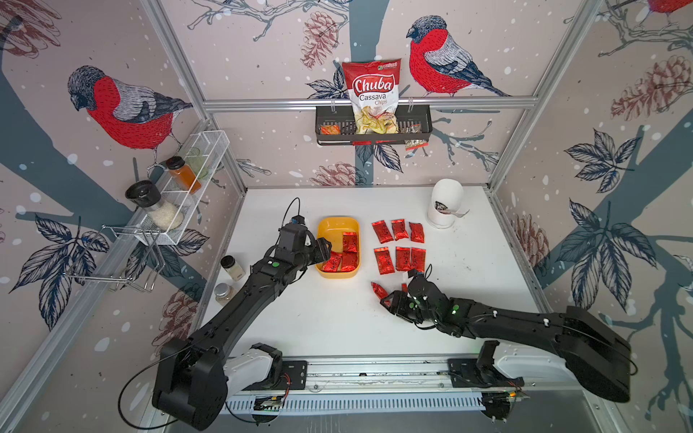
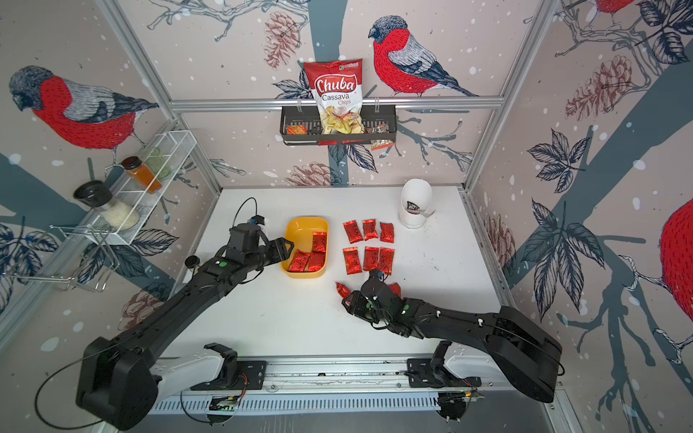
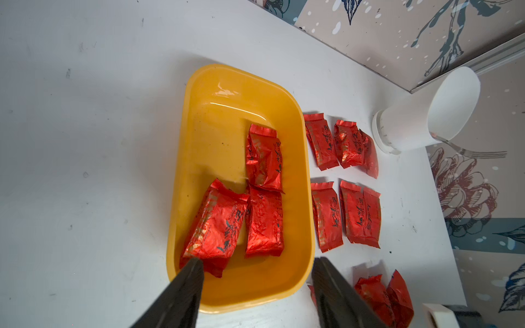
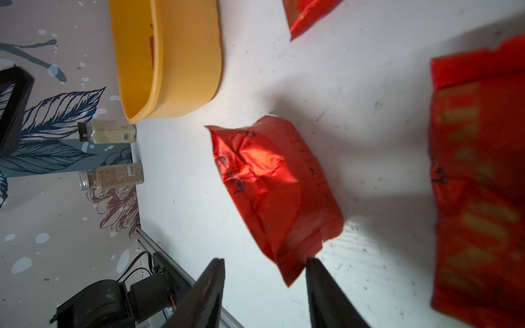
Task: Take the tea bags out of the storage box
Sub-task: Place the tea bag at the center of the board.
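Your left hand (image 3: 257, 261) and right hand (image 4: 264, 259) both gape. The red foil tea sachets (image 3: 264, 159) just ahead of the left look light and slippery, so pinch a crimped end.

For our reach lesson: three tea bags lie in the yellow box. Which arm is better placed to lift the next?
Left. The left gripper is open over the storage box, close beside a tea bag. The right gripper is open over the table.

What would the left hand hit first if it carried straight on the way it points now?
Most likely the tilted tea bag nearest it in the storage box; the open left hand has one fingertip at its end, though depth is unclear.
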